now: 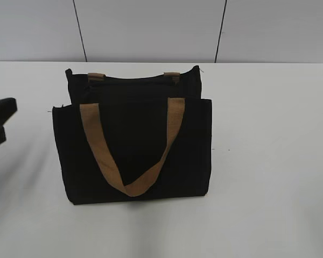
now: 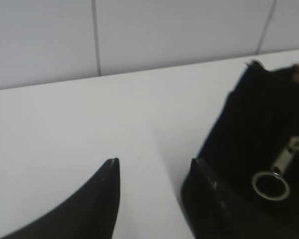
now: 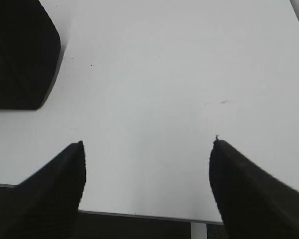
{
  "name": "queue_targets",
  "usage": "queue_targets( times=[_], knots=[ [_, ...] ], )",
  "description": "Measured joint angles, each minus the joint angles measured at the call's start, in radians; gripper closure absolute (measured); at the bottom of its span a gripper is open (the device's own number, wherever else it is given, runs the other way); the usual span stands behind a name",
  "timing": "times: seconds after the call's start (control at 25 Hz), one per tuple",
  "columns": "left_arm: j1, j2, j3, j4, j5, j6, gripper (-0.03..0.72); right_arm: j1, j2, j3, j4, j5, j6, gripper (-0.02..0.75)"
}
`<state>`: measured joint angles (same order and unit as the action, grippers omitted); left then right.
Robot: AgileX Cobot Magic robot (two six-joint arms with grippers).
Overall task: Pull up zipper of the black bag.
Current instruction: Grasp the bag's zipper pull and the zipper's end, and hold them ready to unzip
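Standing upright near the counter's back edge, the bag (image 1: 132, 145) was ungrasped, so all the pulling remained. The left gripper (image 2: 154, 174) gaped beside the zipper (image 2: 284, 162) (ring attached); the right gripper (image 3: 147, 149) gaped over bare counter (image 3: 154, 74).

Exterior view slants down on the black bag (image 1: 132, 145); both wrist views skim its edges close.

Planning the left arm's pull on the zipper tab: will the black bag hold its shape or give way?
Probably gives: the black bag is soft fabric standing upright, tan handle drooping limp. The zipper tab dangles loosely, so may swing. Nothing pins the bag; it may slide.
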<state>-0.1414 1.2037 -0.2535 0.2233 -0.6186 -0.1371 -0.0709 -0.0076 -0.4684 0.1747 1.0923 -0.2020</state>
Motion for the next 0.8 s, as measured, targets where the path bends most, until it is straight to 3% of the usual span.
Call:
queue_targets(
  times=[0.24, 0.4, 0.56, 0.8],
  knots=[
    [0.085, 0.249, -0.037, 0.485, -0.179, -0.238, 0.361, 0.0, 0.0, 0.0, 0.015, 0.0, 0.0, 0.15],
    [0.106, 0.4, -0.129, 0.772, -0.199, -0.278, 0.362, 0.0, 0.0, 0.0, 0.019, 0.0, 0.0, 0.15],
    [0.106, 0.515, -0.199, 0.91, -0.219, -0.282, 0.364, 0.0, 0.0, 0.0, 0.022, 0.0, 0.0, 0.15],
    [0.106, 0.64, -0.284, 0.918, -0.331, -0.258, 0.364, 0.0, 0.0, 0.0, 0.022, 0.0, 0.0, 0.15]
  ],
)
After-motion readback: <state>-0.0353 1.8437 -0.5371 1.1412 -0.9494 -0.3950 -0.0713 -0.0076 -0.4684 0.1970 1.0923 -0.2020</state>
